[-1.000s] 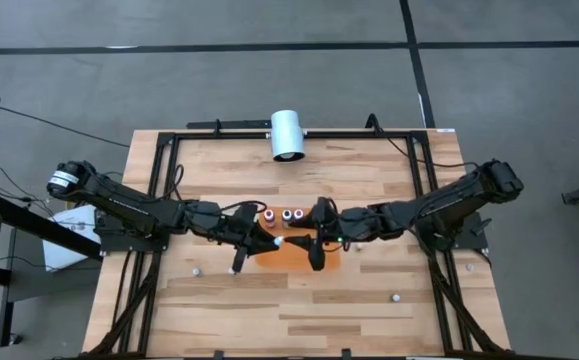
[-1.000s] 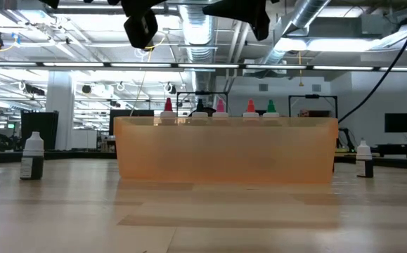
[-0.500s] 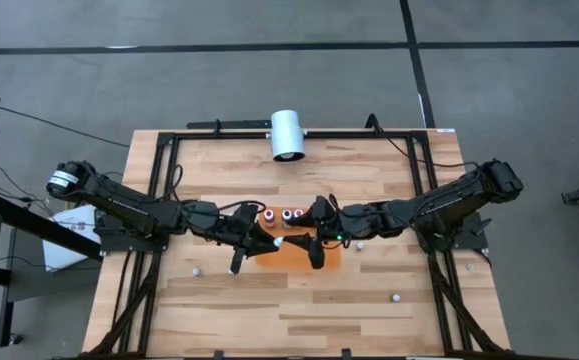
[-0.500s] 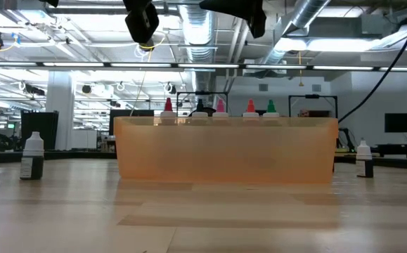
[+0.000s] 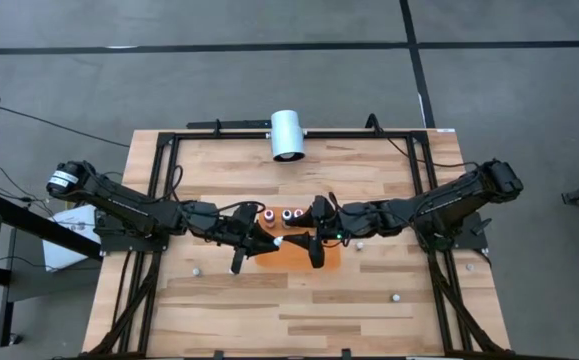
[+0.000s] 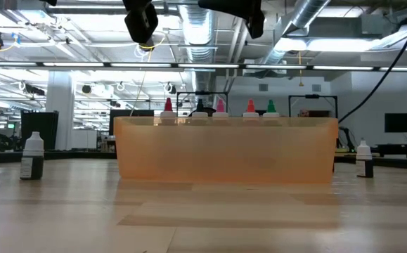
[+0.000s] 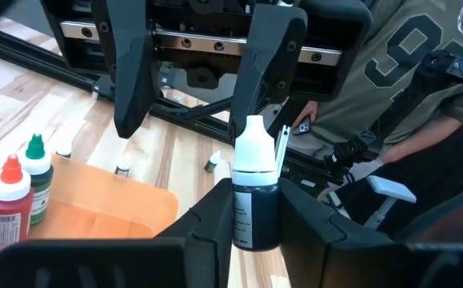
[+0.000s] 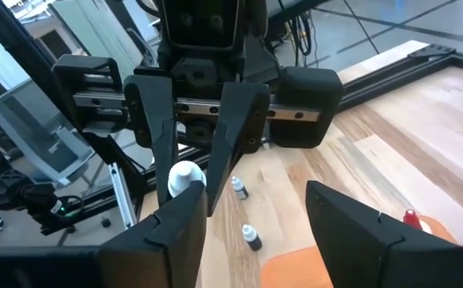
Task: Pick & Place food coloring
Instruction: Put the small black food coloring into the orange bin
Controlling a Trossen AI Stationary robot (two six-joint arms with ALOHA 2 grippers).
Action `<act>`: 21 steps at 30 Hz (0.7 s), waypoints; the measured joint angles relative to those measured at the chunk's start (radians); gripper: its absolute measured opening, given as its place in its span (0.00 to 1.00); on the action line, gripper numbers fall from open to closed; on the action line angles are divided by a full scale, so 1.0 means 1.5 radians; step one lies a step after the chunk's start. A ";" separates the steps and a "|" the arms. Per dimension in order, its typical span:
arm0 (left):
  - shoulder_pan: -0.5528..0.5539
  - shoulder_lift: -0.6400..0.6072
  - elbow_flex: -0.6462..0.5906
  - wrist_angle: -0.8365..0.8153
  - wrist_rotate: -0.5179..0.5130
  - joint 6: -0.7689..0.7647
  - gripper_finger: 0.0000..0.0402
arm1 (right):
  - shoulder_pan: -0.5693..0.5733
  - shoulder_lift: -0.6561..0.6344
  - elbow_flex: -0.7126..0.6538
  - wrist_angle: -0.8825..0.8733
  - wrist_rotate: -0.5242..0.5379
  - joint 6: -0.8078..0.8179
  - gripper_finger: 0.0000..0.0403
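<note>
My left gripper [image 7: 255, 210] is shut on a thumb-sized food coloring bottle [image 7: 254, 160] with a dark body and a white cap, above the orange tray [image 5: 299, 252]. In the high view the white cap [image 5: 280, 241] points toward my right gripper [image 5: 315, 236]. That gripper [image 8: 255, 196] is open, faces the left one closely and touches nothing. More bottles with red, pink and green tops [image 6: 219, 107] stand upright at the tray's far side [image 5: 287, 213]. Red and green ones [image 7: 21, 180] show in the left wrist view. My left gripper pinches the bottle's dark body [image 7: 255, 228] between its two fingers, which lie along the bottle. It comes from the table's left. The white cap [image 7: 253, 136] sticks out past the fingertips, and the bottle is lifted clear above the tray.
A large white cylinder [image 5: 287, 134] lies at the table's far edge. Loose small bottles stand on the wood: one [image 6: 32, 156], another [image 6: 363, 159], and some [image 8: 250, 237] beyond the tray. A black frame [image 5: 269, 135] rims the table. A person in a grey jersey [image 7: 423, 80] sits behind it.
My right gripper has edged slightly toward the table's left, closer to the left gripper and its bottle. The bottle stays held above the tray.
</note>
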 joint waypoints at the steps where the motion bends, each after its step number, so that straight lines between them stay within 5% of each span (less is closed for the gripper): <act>1: 0.000 0.000 0.000 0.000 0.000 0.000 0.18 | 0.000 0.000 0.000 0.000 -0.003 0.003 0.51; 13: 0.000 0.001 0.000 -0.001 0.001 0.001 0.18 | 0.001 -0.004 0.000 -0.010 -0.013 0.032 0.57; 21: 0.003 0.002 0.000 -0.006 -0.016 0.000 0.18 | 0.003 -0.010 0.002 -0.026 -0.094 0.048 0.57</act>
